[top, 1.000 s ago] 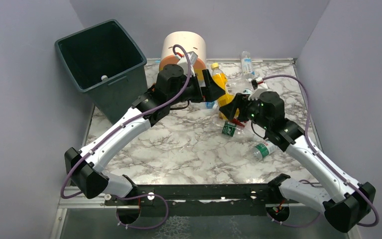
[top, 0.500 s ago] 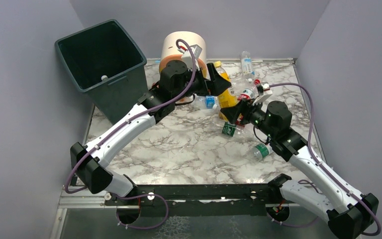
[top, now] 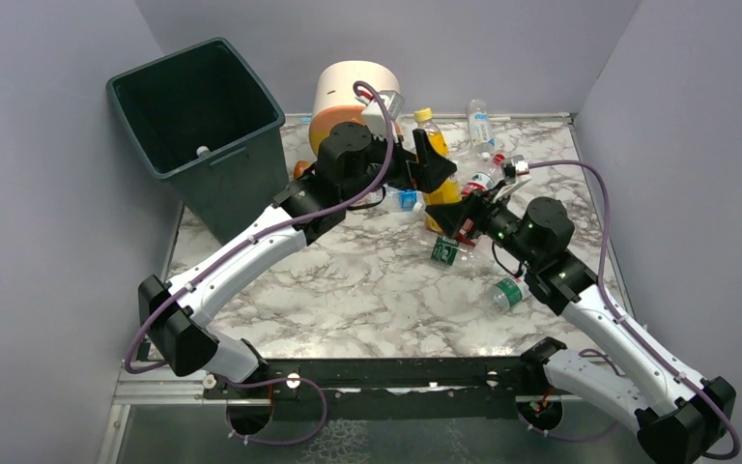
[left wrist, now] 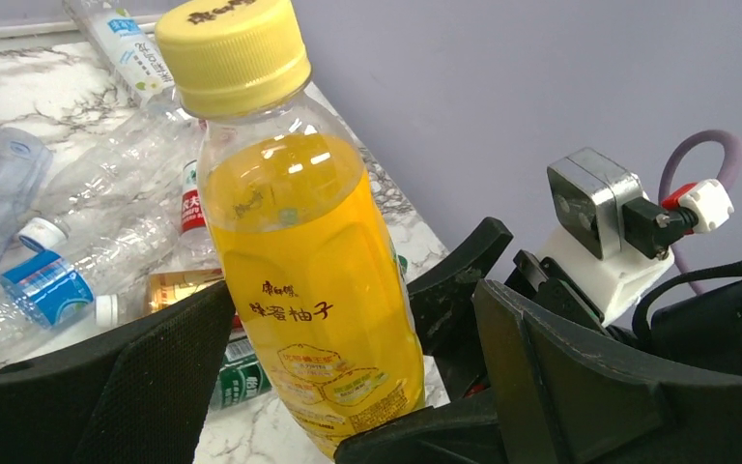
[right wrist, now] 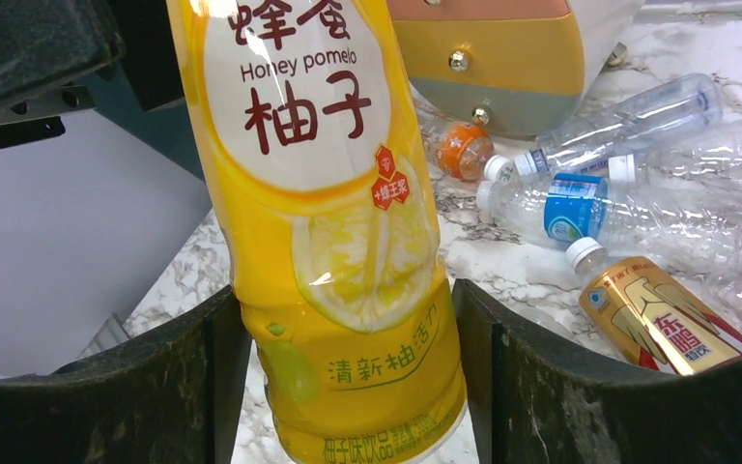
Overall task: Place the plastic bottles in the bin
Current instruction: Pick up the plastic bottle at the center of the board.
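A yellow honey-pomelo bottle with a yellow cap stands upright above the table, behind its middle. My right gripper is shut on its lower body, one finger on each side. My left gripper is open around the same bottle higher up, with a gap at its right finger. The dark green bin stands at the back left, far left of both grippers. More bottles lie on the table: clear ones, green-labelled ones, a blue-labelled one and a gold one.
The round cream, orange and yellow drawer unit stands behind the left gripper, between bin and bottles. A small orange bottle lies at its foot. Grey walls enclose the marble table on three sides.
My left gripper has swung right and now sits around the yellow bottle's upper part. My right arm has shifted only a little, still holding the bottle upright.
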Tool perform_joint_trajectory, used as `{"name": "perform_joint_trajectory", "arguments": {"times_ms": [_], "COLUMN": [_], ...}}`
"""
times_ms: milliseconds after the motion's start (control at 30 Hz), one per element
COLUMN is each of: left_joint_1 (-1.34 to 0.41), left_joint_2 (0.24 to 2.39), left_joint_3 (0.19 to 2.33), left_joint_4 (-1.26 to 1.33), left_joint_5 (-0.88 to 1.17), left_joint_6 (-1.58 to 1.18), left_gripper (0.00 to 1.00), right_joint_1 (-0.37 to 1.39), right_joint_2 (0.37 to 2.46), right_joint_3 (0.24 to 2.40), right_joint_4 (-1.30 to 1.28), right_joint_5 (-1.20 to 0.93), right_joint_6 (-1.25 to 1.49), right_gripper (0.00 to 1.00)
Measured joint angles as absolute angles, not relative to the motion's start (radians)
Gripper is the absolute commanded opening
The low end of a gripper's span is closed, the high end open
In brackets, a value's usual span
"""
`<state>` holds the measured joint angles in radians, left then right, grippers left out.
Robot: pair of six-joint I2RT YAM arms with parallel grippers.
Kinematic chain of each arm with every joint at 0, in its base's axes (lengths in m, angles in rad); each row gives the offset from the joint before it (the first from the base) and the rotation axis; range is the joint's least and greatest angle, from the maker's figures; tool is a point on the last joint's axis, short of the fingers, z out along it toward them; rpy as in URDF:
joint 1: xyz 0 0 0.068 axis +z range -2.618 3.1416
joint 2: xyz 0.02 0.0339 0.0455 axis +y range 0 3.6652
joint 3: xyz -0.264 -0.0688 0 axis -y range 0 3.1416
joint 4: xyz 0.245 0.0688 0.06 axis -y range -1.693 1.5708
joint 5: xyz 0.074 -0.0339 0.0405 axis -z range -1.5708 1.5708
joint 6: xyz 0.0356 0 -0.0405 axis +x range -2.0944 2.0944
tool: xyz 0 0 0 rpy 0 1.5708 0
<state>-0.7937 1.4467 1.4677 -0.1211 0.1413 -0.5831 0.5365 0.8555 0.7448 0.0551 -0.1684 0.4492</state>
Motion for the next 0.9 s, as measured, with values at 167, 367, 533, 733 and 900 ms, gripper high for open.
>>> {"name": "perform_joint_trajectory", "arguments": {"times_ms": [167,367,533,733,900], "left_joint_1": [-0.833,-0.849,-0.853,-0.853,-0.853], "left_joint_2": [1.447,1.447,1.448,1.448,1.448], "left_joint_3": [1.467,1.439,1.422,1.422,1.422], "left_joint_4": [-0.111,-0.090,-0.091,-0.080,-0.074], "left_joint_5": [0.076,0.036,0.023,0.006,0.003], "left_joint_6": [-0.529,-0.504,-0.492,-0.484,-0.479], "left_gripper": [0.98,0.92,0.87,0.69,0.60], "right_joint_1": [0.536,0.536,0.536,0.536,0.536], "right_joint_2": [0.867,0.868,0.868,0.868,0.868], "right_joint_3": [0.745,0.745,0.746,0.746,0.746], "right_joint_4": [0.067,0.075,0.081,0.081,0.084], "right_joint_5": [-0.181,-0.191,-0.204,-0.212,-0.219], "right_joint_6": [0.455,0.459,0.463,0.464,0.472], "right_gripper": [0.56,0.57,0.57,0.57,0.61]}}
